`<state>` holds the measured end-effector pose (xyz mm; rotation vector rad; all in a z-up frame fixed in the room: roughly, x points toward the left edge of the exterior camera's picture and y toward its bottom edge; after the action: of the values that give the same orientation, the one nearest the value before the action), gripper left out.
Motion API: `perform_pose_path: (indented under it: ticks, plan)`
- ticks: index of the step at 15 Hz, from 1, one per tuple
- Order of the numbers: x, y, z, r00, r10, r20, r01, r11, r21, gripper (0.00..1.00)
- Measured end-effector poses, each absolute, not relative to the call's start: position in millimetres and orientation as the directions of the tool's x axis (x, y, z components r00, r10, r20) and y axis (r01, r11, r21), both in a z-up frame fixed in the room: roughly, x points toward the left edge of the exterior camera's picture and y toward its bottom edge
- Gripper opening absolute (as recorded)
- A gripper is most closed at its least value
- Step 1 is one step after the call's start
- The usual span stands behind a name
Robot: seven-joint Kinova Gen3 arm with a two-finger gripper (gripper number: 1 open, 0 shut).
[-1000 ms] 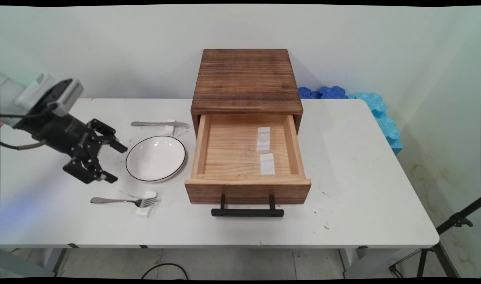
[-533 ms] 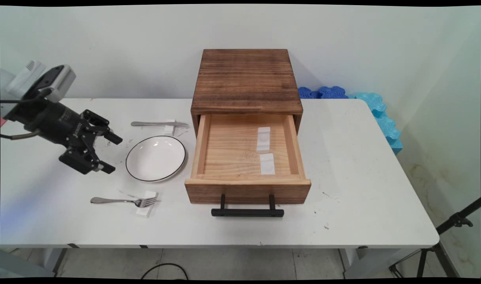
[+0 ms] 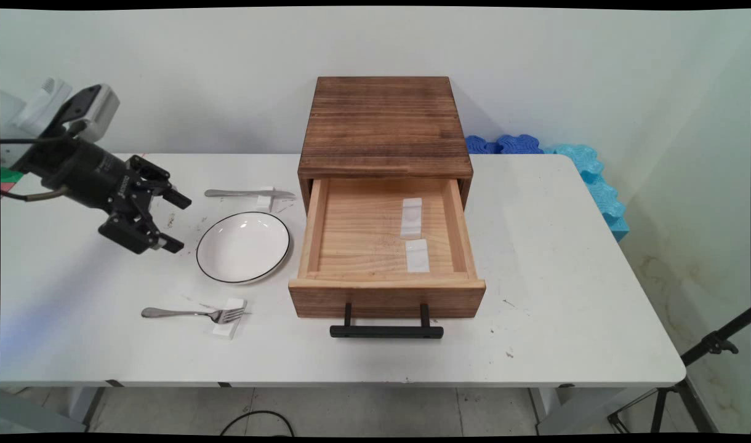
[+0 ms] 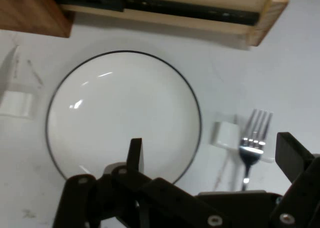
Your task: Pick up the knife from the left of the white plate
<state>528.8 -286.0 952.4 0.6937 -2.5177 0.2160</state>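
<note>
Pincer (image 3: pixel 173 223): hovering empty, fingers standing apart, beside the white plate (image 3: pixel 242 247).
Fork (image 3: pixel 194 314): lying on the bench (image 3: pixel 566 320).

You see glossy white ceramic plate (image 3: pixel 243 247), shiny metal fork (image 3: pixel 194 314) and knife (image 3: pixel 249 194), dark stained wood cabinet (image 3: pixel 385 126), pale raw wood drawer (image 3: pixel 385 246), matt black handle (image 3: pixel 386 331).

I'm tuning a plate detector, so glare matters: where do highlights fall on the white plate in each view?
Main view: the round white plate with a thin black rim carries only small glints on its far inner wall, and the rest reads evenly lit. Hand view: two short bright streaks sit on the plate's upper-left part, and the rim line stays plainly visible around them.
</note>
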Motion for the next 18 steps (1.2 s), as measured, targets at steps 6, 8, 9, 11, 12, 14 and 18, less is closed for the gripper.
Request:
perform_pose_path:
  ticks: [6, 8, 9, 11, 12, 14, 18]
  plan:
    - [530.6, -307.8, 947.7, -0.758, -0.417, 0.502, -0.513, 0.856, -0.063, 1.00]
    - [531.4, -320.1, 943.9, -0.767, -0.410, 0.493, -0.510, 0.856, -0.083, 1.00]
    - [532.0, -327.1, 941.6, -0.773, -0.405, 0.488, -0.509, 0.856, -0.094, 1.00]
    - [532.8, -337.7, 938.1, -0.782, -0.398, 0.480, -0.504, 0.856, -0.111, 1.00]
    - [533.5, -344.2, 935.9, -0.787, -0.393, 0.475, -0.502, 0.857, -0.122, 1.00]
    - [534.5, -355.5, 932.0, -0.797, -0.385, 0.466, -0.495, 0.858, -0.138, 1.00]
    - [538.3, -386.0, 920.4, -0.824, -0.361, 0.437, -0.472, 0.864, -0.175, 1.00]
